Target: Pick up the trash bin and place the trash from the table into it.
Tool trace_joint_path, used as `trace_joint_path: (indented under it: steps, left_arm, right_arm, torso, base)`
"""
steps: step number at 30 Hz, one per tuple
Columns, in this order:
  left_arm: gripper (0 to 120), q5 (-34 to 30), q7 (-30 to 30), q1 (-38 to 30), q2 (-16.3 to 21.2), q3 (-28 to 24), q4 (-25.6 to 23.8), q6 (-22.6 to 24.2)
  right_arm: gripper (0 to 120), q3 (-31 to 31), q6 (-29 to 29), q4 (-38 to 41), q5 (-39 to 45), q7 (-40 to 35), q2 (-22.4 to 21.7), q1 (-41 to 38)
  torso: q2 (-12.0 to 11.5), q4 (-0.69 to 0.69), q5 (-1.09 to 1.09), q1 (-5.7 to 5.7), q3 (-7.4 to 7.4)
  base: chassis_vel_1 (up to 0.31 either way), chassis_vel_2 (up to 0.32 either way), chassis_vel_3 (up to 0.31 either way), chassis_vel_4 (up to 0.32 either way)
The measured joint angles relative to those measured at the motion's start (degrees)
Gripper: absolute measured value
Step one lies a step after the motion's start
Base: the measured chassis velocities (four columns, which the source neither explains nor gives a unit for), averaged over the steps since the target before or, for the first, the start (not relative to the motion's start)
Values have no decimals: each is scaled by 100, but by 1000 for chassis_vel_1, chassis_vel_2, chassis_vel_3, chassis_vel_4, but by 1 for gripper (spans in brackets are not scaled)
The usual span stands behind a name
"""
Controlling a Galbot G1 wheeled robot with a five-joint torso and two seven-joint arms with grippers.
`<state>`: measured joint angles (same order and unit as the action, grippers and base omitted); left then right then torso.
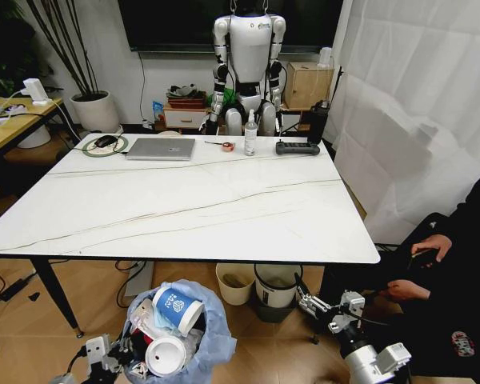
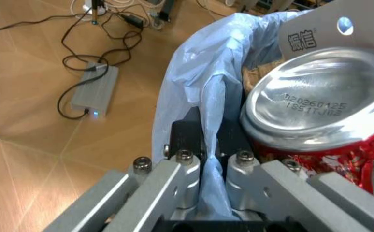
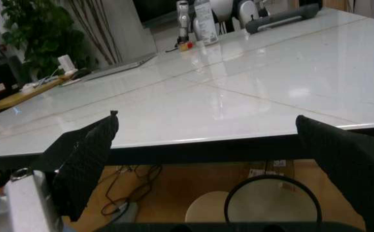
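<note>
Fingers [image 2: 187, 166] of the left gripper [image 1: 112, 358] are pinched on the trash bin's [image 1: 212, 340] blue liner at its rim, trash [image 1: 174, 308] heaped just inside. Right gripper [image 1: 316, 306] sits spread and empty, hovering below the table [image 1: 224, 200] edge, bin well off to its left, other bins between.
</note>
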<state>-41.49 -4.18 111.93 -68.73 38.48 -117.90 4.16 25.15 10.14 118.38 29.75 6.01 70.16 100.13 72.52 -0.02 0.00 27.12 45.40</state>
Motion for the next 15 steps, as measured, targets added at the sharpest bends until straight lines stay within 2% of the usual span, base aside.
trace_joint_path:
  steps: [10, 15]
  left_arm:
    - [0, -14, 28, -59, -11, 17, 70, 25]
    - [0, -42, 16, -110, -27, 6, 147, 78]
  right_arm:
    - [100, 0, -1, 4, 5, -2, -1, -1]
    - [100, -1, -1, 5, 6, -2, -1, -1]
  torso:
    - [-1, 0, 0, -1, 0]
    - [-73, 1, 0, -35, -36]
  base:
    - [0, 0, 0, 0]
    - [0, 0, 0, 0]
